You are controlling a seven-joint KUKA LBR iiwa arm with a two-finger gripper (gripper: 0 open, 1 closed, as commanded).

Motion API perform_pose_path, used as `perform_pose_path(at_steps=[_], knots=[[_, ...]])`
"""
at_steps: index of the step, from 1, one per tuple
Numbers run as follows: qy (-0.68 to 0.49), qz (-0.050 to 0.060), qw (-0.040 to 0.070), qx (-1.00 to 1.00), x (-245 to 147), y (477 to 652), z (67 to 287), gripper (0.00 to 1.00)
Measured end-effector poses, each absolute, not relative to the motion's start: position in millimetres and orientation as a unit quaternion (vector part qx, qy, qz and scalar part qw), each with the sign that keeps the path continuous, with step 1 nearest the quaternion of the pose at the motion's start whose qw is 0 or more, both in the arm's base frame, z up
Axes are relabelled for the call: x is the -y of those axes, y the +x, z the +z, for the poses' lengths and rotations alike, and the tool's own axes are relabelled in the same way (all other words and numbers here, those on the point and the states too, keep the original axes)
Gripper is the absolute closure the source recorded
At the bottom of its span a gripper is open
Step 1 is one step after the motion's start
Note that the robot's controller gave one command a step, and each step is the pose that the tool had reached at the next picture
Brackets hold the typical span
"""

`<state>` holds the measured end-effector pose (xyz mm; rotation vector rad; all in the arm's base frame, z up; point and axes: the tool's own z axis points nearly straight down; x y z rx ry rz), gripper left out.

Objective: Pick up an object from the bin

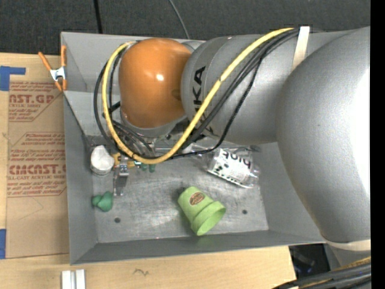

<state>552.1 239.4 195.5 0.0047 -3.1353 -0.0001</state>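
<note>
Grey arm, bin holding green cup, wrapper

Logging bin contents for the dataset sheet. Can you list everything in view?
cup: 1, light green, on its side, front middle of the floor
small lump: 1, dark green, front left
round cap: 1, white, left, near the wall
plastic packet: 1, clear with black print, right of middle, beside the arm
bin: 1, grey metal, holds all the above
arm: 1, silver-grey, orange cover, yellow and black cables, in from the right
gripper: 1, metallic, low at left, just right of round cap and small lump
</note>
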Motion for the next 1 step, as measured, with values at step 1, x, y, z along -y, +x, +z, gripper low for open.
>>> perform_pose_path(at_steps=[1], knots=[[0.000,-0.001,-0.001,1.000,-238.0,554.5,200.0,1.00]])
